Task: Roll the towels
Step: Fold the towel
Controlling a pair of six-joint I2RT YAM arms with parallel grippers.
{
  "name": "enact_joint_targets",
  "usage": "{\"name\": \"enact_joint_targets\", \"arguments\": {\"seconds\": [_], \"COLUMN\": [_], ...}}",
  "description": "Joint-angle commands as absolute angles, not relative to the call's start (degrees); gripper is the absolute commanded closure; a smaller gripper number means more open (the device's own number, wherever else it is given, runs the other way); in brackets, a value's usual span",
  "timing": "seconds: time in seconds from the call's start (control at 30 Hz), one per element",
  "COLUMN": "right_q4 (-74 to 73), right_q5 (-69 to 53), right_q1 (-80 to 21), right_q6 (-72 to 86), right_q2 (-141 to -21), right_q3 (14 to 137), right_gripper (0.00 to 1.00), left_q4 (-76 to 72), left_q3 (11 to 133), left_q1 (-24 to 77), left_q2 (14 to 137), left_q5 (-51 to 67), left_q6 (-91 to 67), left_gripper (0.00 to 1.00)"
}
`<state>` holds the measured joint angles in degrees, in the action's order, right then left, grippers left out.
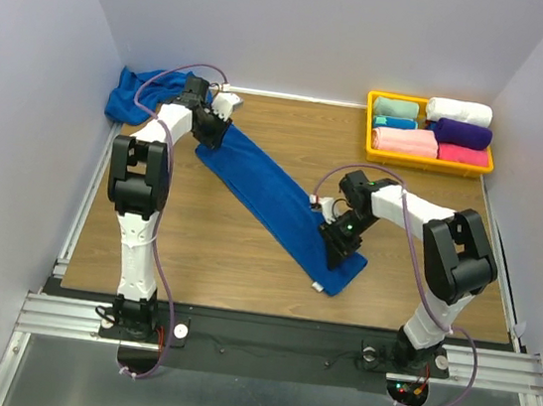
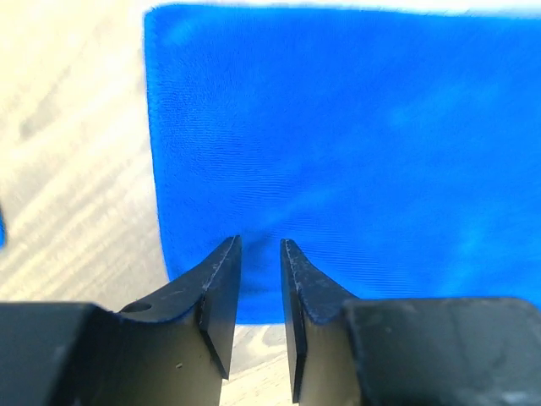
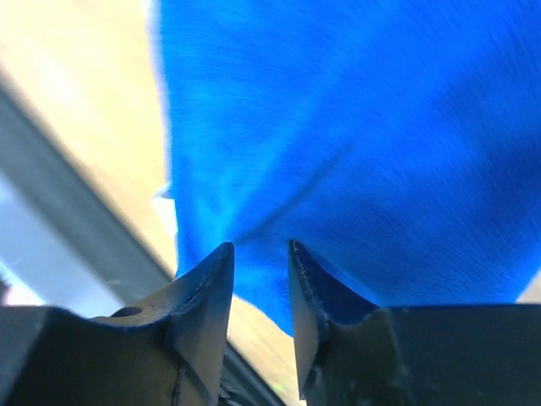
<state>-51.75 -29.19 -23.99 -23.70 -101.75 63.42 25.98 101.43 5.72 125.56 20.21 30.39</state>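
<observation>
One royal-blue towel lies flat and stretched in a long diagonal strip from back left to front right on the wooden table. My left gripper points down at its far-left end; in the left wrist view the towel spreads flat beyond the left gripper, whose jaws stand slightly apart at the hem with a faint pucker at the tips. My right gripper is over the near-right end; there the towel shows creases running toward the right gripper, jaws narrowly apart. A second blue towel lies crumpled at the back left.
A yellow tray at the back right holds several rolled towels in teal, white, pink and purple. The table's front edge with its metal rail runs close to the towel's near corner. White walls enclose three sides.
</observation>
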Motion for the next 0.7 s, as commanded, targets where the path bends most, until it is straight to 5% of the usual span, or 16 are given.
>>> {"name": "enact_joint_targets", "arguments": {"seconds": [0.0, 0.33, 0.67], "right_q4": [-56.59, -51.69, -46.23], "right_q5": [-40.95, -23.66, -17.92], "right_q1": [-25.75, -25.31, -25.4], "right_q6": [-22.15, -18.81, -15.47], "right_q2": [-101.43, -100.19, -108.45], "right_q3": [69.68, 72.51, 71.46], "right_gripper": [0.62, 0.67, 0.72], "left_q4": [27.96, 16.8, 16.08], "left_q3": [103.81, 84.75, 82.7], "left_q1": [5.62, 10.79, 15.64], "left_q2": [120.07, 105.91, 113.55], "left_q5": [27.77, 26.03, 13.54], "left_q6": [26.64, 14.78, 4.39], "left_gripper": [0.61, 0.56, 0.73]}}
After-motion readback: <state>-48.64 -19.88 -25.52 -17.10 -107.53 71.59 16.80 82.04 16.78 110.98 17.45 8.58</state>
